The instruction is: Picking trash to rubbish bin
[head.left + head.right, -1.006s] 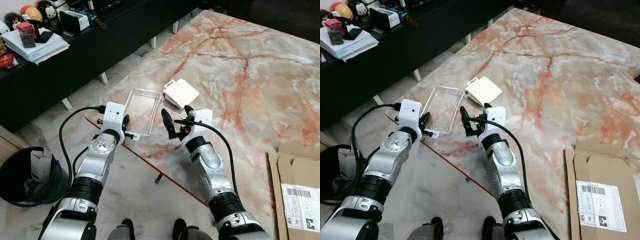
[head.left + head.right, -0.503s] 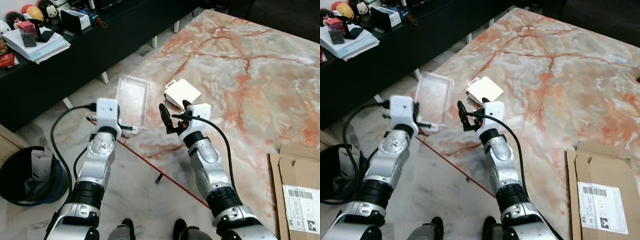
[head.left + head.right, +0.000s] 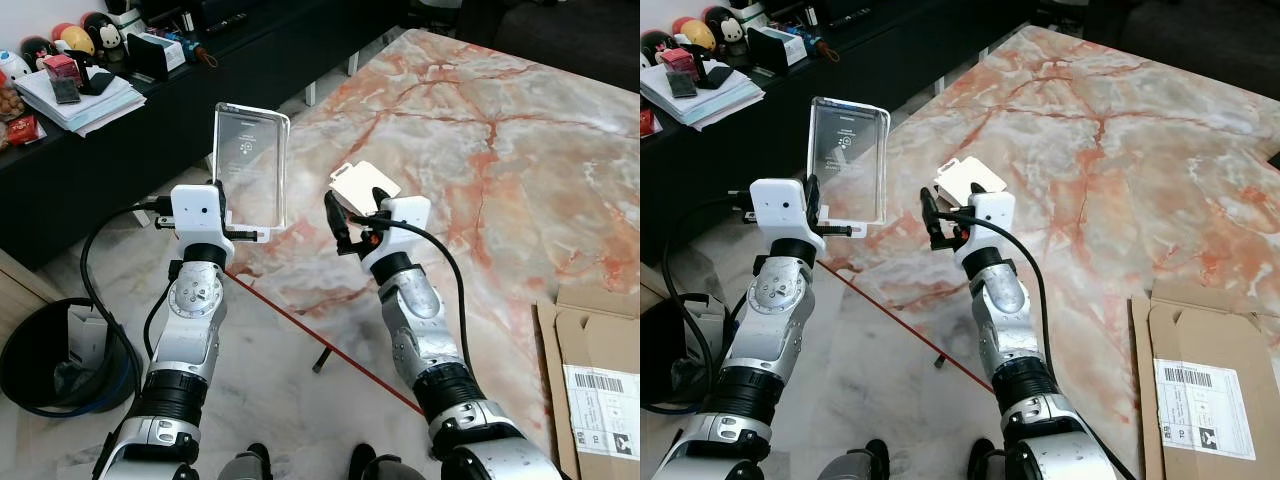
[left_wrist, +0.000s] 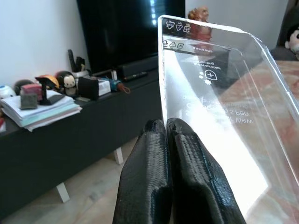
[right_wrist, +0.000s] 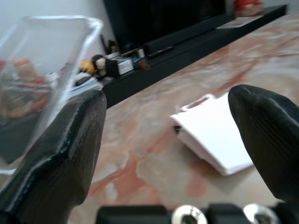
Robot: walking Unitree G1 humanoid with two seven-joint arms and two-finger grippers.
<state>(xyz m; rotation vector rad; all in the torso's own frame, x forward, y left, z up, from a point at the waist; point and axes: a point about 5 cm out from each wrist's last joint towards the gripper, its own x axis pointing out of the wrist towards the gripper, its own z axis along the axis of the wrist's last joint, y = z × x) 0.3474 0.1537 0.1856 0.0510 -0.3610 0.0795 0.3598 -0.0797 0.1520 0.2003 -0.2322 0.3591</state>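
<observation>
A clear plastic box (image 3: 251, 165) stands upright in the air above the marble table's near-left corner. My left gripper (image 3: 228, 216) is shut on its lower edge; the pinched fingers (image 4: 166, 172) show in the left wrist view against the clear plastic box (image 4: 219, 116). My right gripper (image 3: 352, 212) hovers open just over the table edge, its fingers (image 5: 65, 140) spread wide. Just beyond it lies a white flat packet (image 3: 364, 183) on the table, also seen as the white packet (image 5: 215, 135). The black rubbish bin (image 3: 55, 355) stands on the floor at the lower left.
The marble table (image 3: 500, 170) spans the right and middle. A black low cabinet (image 3: 120, 140) with papers and figurines runs along the back left. A flattened cardboard box (image 3: 595, 380) lies at the table's near right. Cables loop beside my left arm.
My left gripper has lifted the clear box off the table edge and tipped it from flat to upright. The right gripper has stayed open near the white packet.
</observation>
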